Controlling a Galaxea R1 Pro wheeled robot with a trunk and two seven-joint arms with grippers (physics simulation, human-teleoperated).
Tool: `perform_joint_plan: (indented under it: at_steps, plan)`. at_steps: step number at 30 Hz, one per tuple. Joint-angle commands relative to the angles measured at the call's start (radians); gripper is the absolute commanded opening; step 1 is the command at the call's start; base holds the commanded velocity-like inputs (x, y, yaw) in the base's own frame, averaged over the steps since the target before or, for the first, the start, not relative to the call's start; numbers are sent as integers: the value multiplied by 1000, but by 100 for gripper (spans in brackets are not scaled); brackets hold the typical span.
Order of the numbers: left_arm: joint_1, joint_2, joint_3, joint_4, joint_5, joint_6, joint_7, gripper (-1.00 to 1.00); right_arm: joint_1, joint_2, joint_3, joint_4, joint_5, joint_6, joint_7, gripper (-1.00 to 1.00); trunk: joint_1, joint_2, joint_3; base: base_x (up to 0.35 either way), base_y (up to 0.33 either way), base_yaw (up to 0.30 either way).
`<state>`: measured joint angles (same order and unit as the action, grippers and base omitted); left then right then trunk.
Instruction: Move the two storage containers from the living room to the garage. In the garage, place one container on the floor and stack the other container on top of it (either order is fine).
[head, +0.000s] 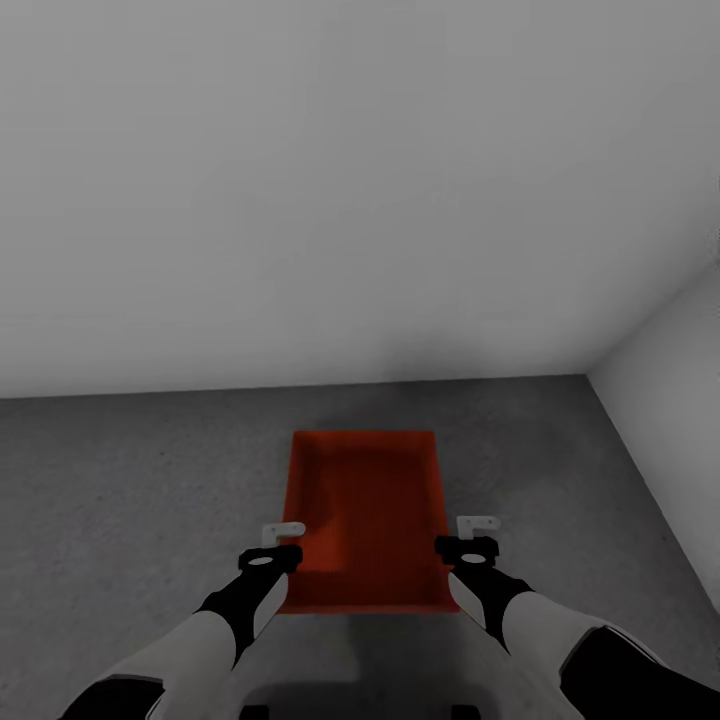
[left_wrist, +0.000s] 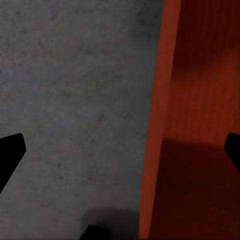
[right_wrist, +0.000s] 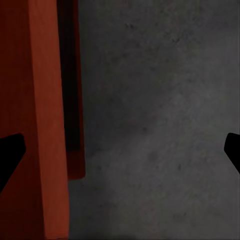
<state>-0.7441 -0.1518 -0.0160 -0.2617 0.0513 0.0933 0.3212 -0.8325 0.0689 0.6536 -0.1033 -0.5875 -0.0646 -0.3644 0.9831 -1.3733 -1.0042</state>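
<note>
Overhead, both released pincers straddle the container's (head: 366, 515) walls; right wrist reveals a second box (right_wrist: 75, 100) beneath.

both arms lowered forward, left gripper (head: 284, 540) open, right gripper (head: 478, 534) open

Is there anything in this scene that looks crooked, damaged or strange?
Nothing stands out. The orange-red container sits slightly offset on top of a second container near the wall, with no visible dents. The left gripper and right gripper are open, one straddling each long side wall.
</note>
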Motion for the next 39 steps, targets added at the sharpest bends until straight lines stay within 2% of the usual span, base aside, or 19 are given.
perform_joint_plan:
  at_steps: [1, 39]
  plan:
    - [0, 0, -2, -2, 5, 5, 4, 100, 0, 0, 8, 0, -11, -4, -3, 100, -4, 7, 3, 0, 0, 0]
    - [0, 0, -1, -2, 5, 5, 4, 100, 0, 1, 8, 0, -11, -3, -2, 100, -150, 273, 122, 0, 0, 0]
